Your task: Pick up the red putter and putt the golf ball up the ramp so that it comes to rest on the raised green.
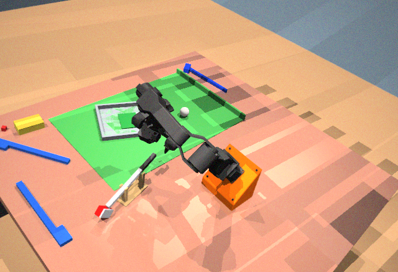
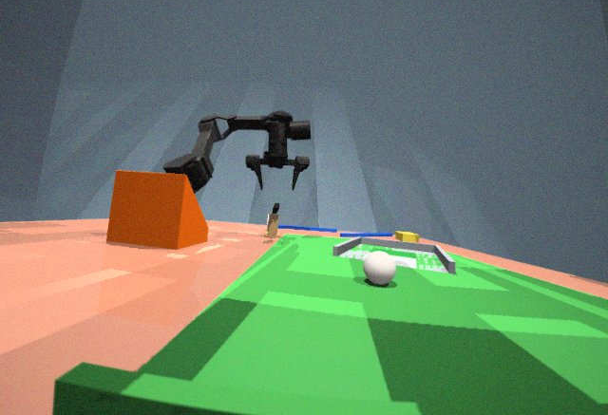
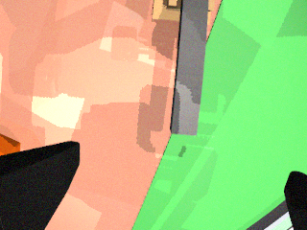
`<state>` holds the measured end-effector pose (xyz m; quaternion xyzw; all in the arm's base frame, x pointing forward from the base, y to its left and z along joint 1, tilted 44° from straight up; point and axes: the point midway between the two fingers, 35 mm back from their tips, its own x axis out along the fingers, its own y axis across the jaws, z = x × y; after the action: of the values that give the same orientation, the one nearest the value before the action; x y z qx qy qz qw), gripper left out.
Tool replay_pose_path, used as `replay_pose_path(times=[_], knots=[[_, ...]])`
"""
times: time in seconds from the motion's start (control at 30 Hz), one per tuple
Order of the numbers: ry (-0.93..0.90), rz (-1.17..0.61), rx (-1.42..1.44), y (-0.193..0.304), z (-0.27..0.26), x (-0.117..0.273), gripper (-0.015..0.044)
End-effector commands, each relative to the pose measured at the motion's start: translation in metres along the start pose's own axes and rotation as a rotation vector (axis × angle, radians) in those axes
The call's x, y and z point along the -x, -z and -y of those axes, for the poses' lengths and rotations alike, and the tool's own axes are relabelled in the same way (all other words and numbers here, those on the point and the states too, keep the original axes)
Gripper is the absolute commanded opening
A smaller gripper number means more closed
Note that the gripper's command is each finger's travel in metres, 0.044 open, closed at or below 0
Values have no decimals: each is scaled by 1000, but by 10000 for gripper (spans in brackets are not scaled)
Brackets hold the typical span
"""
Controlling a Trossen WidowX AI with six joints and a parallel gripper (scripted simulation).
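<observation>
Red putter point(image 1: 128, 183) point(image 2: 275, 208) point(image 3: 189, 72) rests aslant on a wooden stand point(image 1: 141, 180) point(image 2: 272, 226) point(image 3: 165, 11) beside the near corner of the green mat point(image 1: 96, 159) point(image 2: 304, 351) point(image 3: 259, 96), and you have yet to lift it. You can see its red-and-white head beyond one end of the stand, just over the salmon board point(image 1: 58, 182) point(image 2: 59, 273) point(image 3: 110, 144), while its dark grip reaches past the other end, over the mat's edge.

Your gripper point(image 1: 157, 143) point(image 2: 277, 188) point(image 3: 187, 171) hangs fingers-down above the grip, well clear of it. Its fingers are spread wide with nothing between them. From the wrist, you see the end of the grip running into the space between the fingertips, though farther down.

Your golf ball point(image 1: 184, 112) point(image 2: 379, 268) sits on the mat, outside the grey-walled enclosure point(image 1: 99, 124) point(image 2: 444, 258) point(image 3: 266, 220). You can see a green patch point(image 1: 127, 120) inside those walls, partly covered by the arm in the top view.

You have the orange block point(image 1: 244, 178) point(image 2: 147, 209) point(image 3: 9, 145) under the arm's base, near the mat. A blue putter point(image 1: 207, 78) lies beyond the mat's dark-green wall point(image 1: 213, 96) point(image 2: 147, 395); the yellow block point(image 1: 28, 123) point(image 2: 407, 236) lies off the opposite side, near a small red cube point(image 1: 4, 128).
</observation>
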<state>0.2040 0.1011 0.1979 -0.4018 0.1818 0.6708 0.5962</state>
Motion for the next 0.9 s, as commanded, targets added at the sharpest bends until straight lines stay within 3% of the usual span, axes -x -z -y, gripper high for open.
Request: replay_pose_path(times=[0.0,0.87], knots=[[-75,118,30,-25,-4,-15,440],[-73,120,31,-32,-1,-63,440]])
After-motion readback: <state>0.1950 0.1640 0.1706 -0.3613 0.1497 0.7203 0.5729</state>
